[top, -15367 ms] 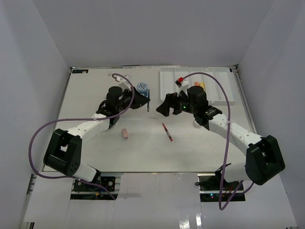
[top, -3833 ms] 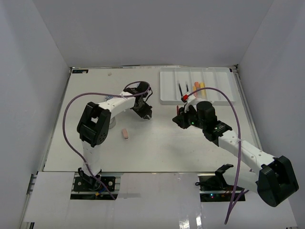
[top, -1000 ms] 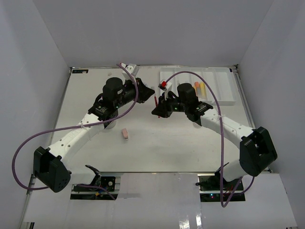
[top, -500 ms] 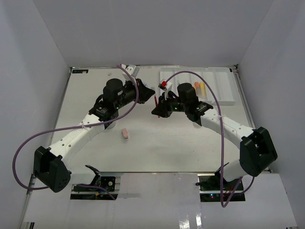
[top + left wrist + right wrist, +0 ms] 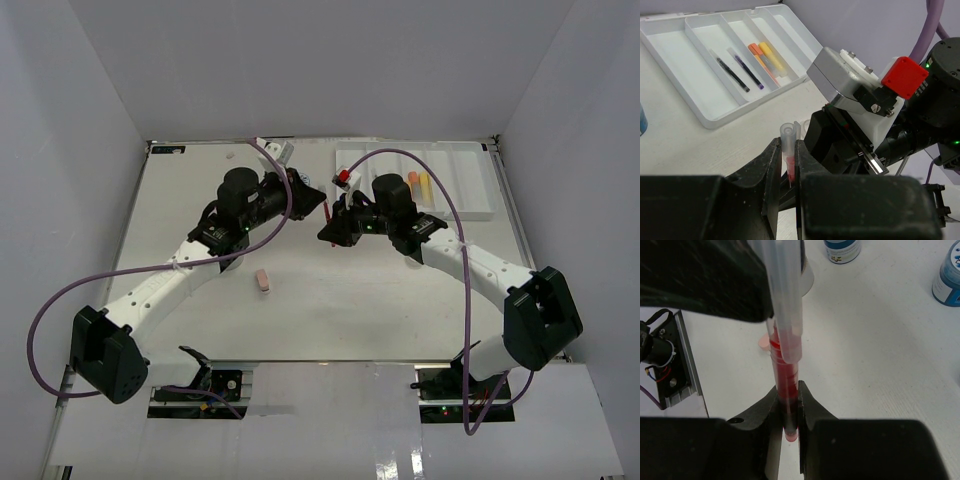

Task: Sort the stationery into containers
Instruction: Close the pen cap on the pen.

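Red plastic pen (image 5: 785,360) is pinched from both sides right now. The left hand (image 5: 788,150) is clamped on the clear cap end and the right hand (image 5: 788,395) is clamped on the red barrel. It's held up off the counter (image 5: 330,300), just left of the white tray (image 5: 670,60). Looks light, stiff and kinda slick, so I'd grab mid-barrel, not the tip. Room's tight between the two wrists. The tray's near wall is the edge to clear, and the long slots have space.
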Motion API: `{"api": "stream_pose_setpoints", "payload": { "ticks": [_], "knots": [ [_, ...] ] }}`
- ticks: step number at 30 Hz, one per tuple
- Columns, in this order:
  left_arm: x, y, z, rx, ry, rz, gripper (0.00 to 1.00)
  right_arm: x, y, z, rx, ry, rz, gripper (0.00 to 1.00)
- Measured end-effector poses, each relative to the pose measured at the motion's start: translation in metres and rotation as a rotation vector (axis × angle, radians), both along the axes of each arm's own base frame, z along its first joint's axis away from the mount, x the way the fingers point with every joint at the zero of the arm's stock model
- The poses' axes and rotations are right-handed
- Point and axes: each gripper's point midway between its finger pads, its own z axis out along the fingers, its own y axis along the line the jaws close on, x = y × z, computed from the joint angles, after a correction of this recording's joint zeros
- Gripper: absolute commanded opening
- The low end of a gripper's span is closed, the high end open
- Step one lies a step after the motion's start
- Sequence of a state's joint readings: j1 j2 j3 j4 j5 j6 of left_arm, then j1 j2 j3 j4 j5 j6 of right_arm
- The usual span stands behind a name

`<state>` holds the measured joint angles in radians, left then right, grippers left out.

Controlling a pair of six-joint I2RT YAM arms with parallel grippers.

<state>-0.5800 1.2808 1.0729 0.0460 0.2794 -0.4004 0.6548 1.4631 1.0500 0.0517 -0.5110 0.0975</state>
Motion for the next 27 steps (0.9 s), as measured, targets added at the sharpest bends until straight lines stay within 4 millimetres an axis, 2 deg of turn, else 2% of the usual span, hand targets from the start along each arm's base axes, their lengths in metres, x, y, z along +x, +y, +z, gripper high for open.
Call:
{"api": "stream_pose_setpoints", "payload": {
  "ticks": [3, 16, 19, 23, 24, 26, 27],
  "knots": [
    [-0.001, -0.001, -0.004, 0.002, 0.005, -0.007, 0.04, -0.001, 0.0, 0.0, 0.001, 0.003, 0.0, 0.08],
    [-0.013, 0.0, 0.002, -0.022, -0.026, -0.033, 0.08, -0.005, 0.0, 0.012, 0.023, -0.012, 0.009, 0.08],
    [-0.018, 0.004, 0.006, -0.034, -0.039, -0.033, 0.13, -0.01, 0.002, 0.016, 0.034, -0.017, 0.027, 0.08],
    [-0.022, 0.004, 0.011, -0.047, -0.05, -0.041, 0.28, -0.014, 0.002, 0.022, 0.047, -0.02, 0.039, 0.08],
    [-0.022, 0.004, 0.012, -0.048, -0.051, -0.043, 0.39, -0.014, 0.002, 0.022, 0.048, -0.019, 0.041, 0.08],
    [-0.024, 0.004, 0.01, -0.041, -0.047, -0.051, 0.53, -0.013, 0.002, 0.024, 0.054, -0.019, 0.033, 0.08],
    [-0.026, 0.004, 0.007, -0.035, -0.038, -0.055, 0.65, -0.01, 0.001, 0.027, 0.06, -0.025, 0.023, 0.08]
  ]
}}
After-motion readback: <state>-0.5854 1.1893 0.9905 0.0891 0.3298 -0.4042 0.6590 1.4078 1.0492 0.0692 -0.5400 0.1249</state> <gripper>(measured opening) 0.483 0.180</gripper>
